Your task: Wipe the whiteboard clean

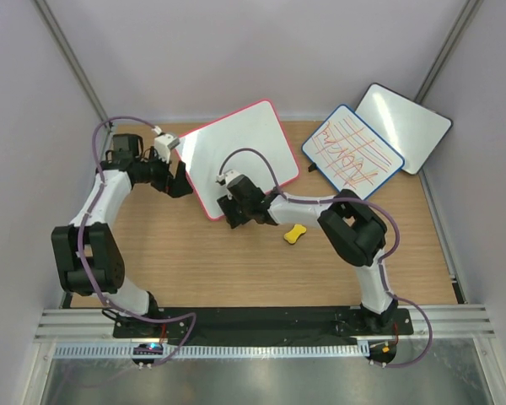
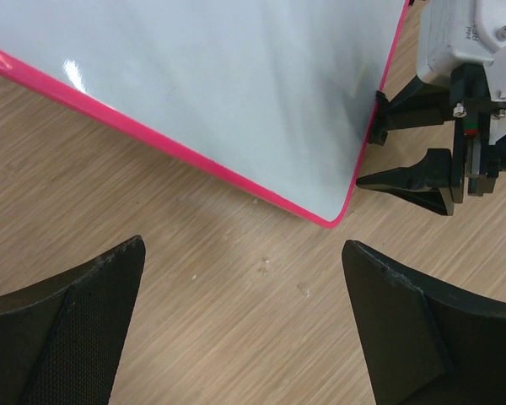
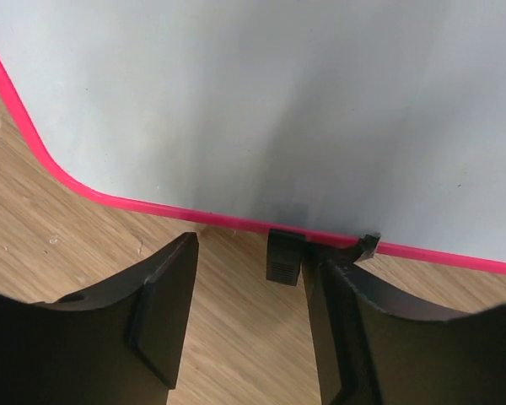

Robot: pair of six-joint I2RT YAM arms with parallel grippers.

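The whiteboard (image 1: 236, 152) has a red-pink frame and a blank surface, and lies tilted at the table's middle back. My left gripper (image 1: 184, 187) is open and empty beside its left edge. In the left wrist view the gripper (image 2: 243, 253) hovers over bare wood just short of the board's near corner (image 2: 236, 84). My right gripper (image 1: 228, 211) is open at the board's lower edge near that corner. In the right wrist view the gripper (image 3: 251, 249) has a small black foot (image 3: 284, 257) of the board (image 3: 278, 101) between its fingers. The right gripper also shows in the left wrist view (image 2: 369, 139).
A small yellow object (image 1: 295, 234) lies on the wooden table (image 1: 236, 270) just right of my right wrist. A blue-framed board with red lines (image 1: 352, 152) and a black-framed blank board (image 1: 403, 126) lie at the back right. Grey walls enclose the table.
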